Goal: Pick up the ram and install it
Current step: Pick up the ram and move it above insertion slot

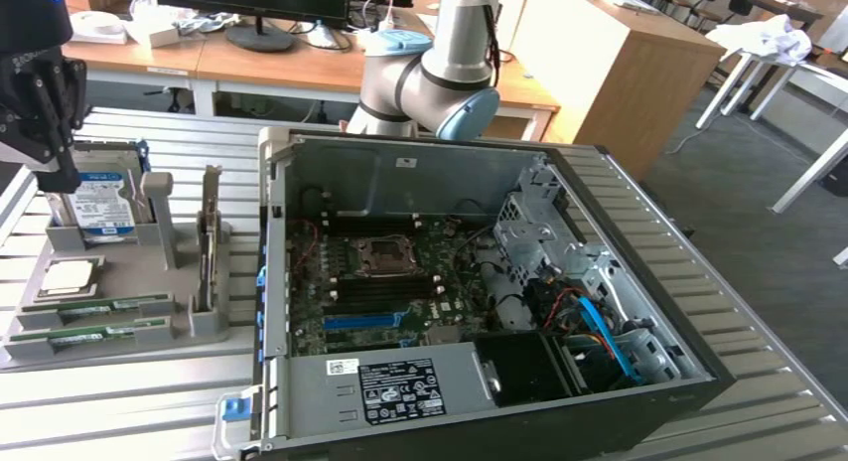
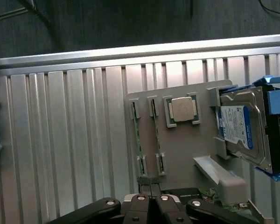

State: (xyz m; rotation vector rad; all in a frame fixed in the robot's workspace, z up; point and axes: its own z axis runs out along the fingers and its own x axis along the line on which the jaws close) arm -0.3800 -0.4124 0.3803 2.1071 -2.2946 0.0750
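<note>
Two ram sticks lie edge-up side by side in slots of a grey holder tray (image 1: 133, 357). In the exterior view they are the green strips ram (image 1: 99, 306) and second ram (image 1: 93, 332); in the wrist view they show as thin lines, ram (image 2: 139, 135) and second ram (image 2: 156, 135). My gripper (image 1: 56, 173) hangs above the tray's far end by the hard drive, well above the sticks. In the wrist view the gripper (image 2: 150, 198) has its fingers pressed together with nothing between them. The open PC case (image 1: 530, 401) shows the motherboard (image 1: 384, 282) with its memory slots.
On the tray also stand a blue-labelled hard drive (image 1: 99, 205), a square silver processor (image 1: 70, 275) and an upright expansion card (image 1: 209, 247). The case sits at the exterior view's right of the tray on a ribbed metal table (image 1: 133, 421). Desks and a monitor stand behind.
</note>
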